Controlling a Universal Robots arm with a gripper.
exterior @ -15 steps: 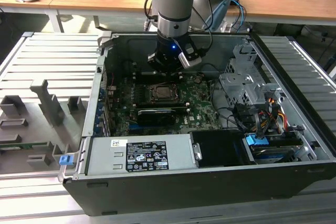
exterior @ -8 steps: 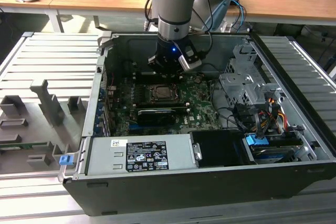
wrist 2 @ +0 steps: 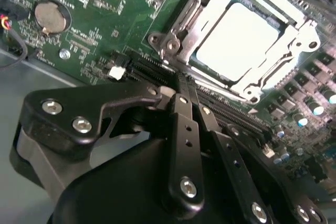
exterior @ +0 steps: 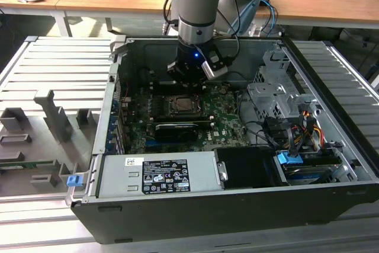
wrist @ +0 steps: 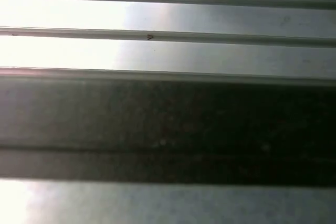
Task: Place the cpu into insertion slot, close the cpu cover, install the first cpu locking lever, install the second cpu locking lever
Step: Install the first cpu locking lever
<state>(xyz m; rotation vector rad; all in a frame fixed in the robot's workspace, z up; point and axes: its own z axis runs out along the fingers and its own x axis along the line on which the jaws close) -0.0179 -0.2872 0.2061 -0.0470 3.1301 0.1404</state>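
Note:
In the second wrist view the cpu (wrist 2: 239, 35) shows its pale silver face, lying flat in the insertion slot (wrist 2: 173, 43) on the green board. The silver cpu cover (wrist 2: 296, 38) is folded down around the chip's edges. My gripper (wrist 2: 181, 81) hangs just off the socket's near corner, above the long black slots. Its black fingers (wrist 2: 186, 129) meet at the tips with nothing between them. In the exterior view the gripper (exterior: 188, 78) hovers inside the open computer case, slightly behind the insertion slot (exterior: 181, 106).
A grey power supply box (exterior: 157, 175) lies at the case's front. Drive cages and coloured cables (exterior: 296, 128) fill the exterior view's right. A coin battery (wrist 2: 51, 16) sits on the board. Ribbed grey metal panels (exterior: 53, 69) flank the case, and the first wrist view faces similar ribbed metal (wrist: 168, 51).

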